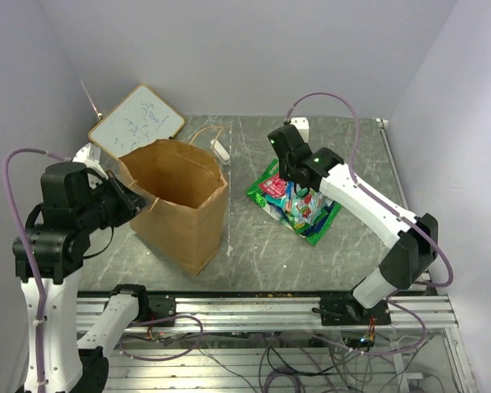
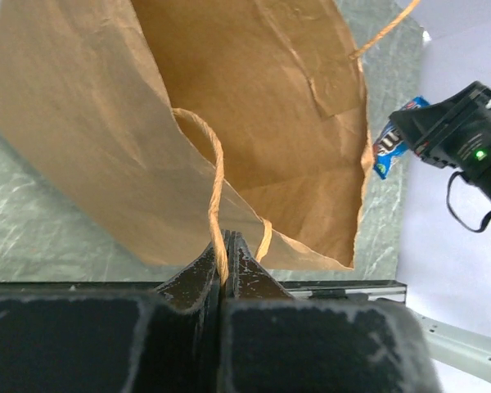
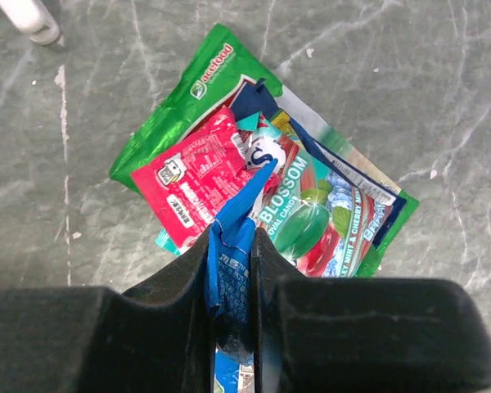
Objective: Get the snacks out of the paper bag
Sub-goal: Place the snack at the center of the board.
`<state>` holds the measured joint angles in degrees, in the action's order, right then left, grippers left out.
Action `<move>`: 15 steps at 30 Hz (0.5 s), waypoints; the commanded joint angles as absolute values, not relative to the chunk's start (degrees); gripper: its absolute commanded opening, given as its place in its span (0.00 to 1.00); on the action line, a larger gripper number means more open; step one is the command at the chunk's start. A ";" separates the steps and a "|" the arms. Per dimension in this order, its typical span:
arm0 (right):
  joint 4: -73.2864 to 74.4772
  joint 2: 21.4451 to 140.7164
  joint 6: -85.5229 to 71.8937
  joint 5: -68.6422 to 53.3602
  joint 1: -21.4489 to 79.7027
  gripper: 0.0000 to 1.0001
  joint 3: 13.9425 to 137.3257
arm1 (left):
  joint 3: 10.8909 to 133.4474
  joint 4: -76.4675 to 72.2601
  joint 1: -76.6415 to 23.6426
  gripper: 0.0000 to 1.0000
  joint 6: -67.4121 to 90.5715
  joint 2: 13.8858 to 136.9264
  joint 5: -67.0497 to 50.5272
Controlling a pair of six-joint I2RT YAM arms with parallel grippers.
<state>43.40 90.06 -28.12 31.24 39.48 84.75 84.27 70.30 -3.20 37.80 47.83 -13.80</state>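
The brown paper bag (image 1: 180, 205) stands upright and open at the table's left. My left gripper (image 1: 137, 201) is shut on its near twisted handle (image 2: 217, 188), right at the bag's rim (image 2: 254, 123). My right gripper (image 1: 299, 190) is shut on the blue packet (image 3: 233, 254) and holds it just above a pile of snacks on the table. The pile holds the green packet with the red logo (image 3: 192, 98), a red packet (image 3: 196, 180) and the multicoloured green-edged packet (image 3: 327, 221). The bag's inside shows only bare paper in the left wrist view.
A wood-framed whiteboard (image 1: 137, 121) leans at the back left behind the bag. A small white block (image 1: 221, 150) lies by the bag's far handle; it also shows in the right wrist view (image 3: 29, 16). The metal rail (image 1: 262, 307) runs along the near edge.
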 commanded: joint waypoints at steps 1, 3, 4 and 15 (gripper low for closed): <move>50.09 93.20 -29.96 31.29 38.19 0.00 89.17 | 84.50 75.51 -3.08 0.08 35.02 45.47 -8.12; 51.41 94.39 -29.18 31.75 37.89 0.00 89.86 | 83.99 76.57 -3.08 0.08 34.62 44.30 -6.77; 51.78 94.86 -28.50 31.83 37.76 0.00 90.19 | 83.61 77.29 -3.08 0.09 34.63 43.76 -6.05; 51.32 97.26 -22.17 34.68 37.29 0.00 92.74 | 86.79 84.02 -3.08 0.14 34.46 42.30 -0.26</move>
